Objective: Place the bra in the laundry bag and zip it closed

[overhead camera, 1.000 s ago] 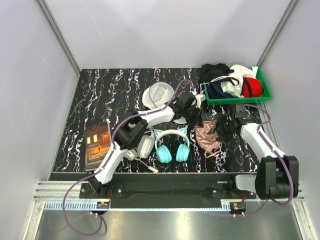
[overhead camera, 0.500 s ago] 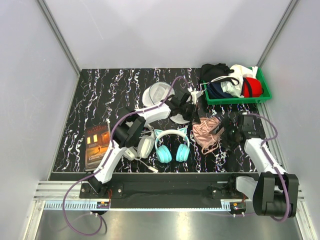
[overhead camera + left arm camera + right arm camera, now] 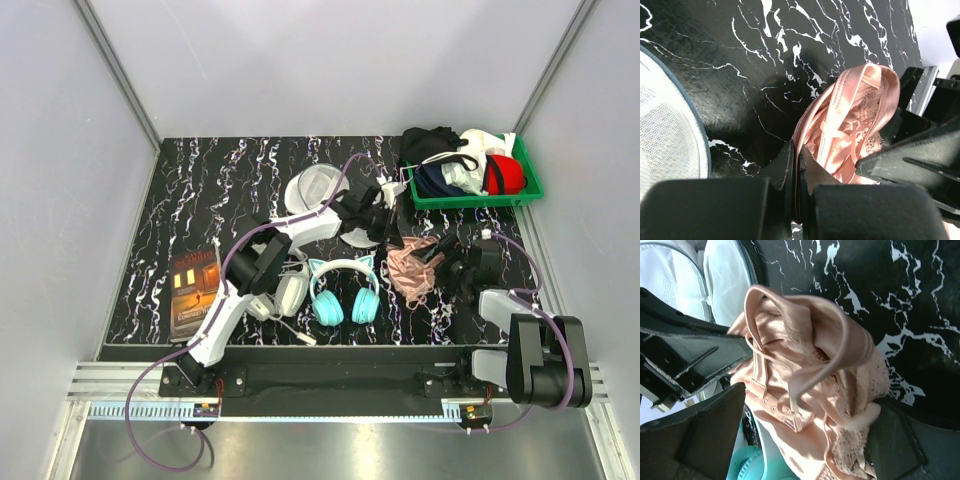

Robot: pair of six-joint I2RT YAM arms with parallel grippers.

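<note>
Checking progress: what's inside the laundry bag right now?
Only white mesh shows in the laundry bag. Its near part is hidden under the left arm. The bra is outside it, to its right, with one edge pinched in the left gripper.

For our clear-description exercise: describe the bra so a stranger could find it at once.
Start at the green bin, far right in the top view. Just nearer is the bra, right of the teal headphones. It alone is pale pink, crumpled fabric.
</note>
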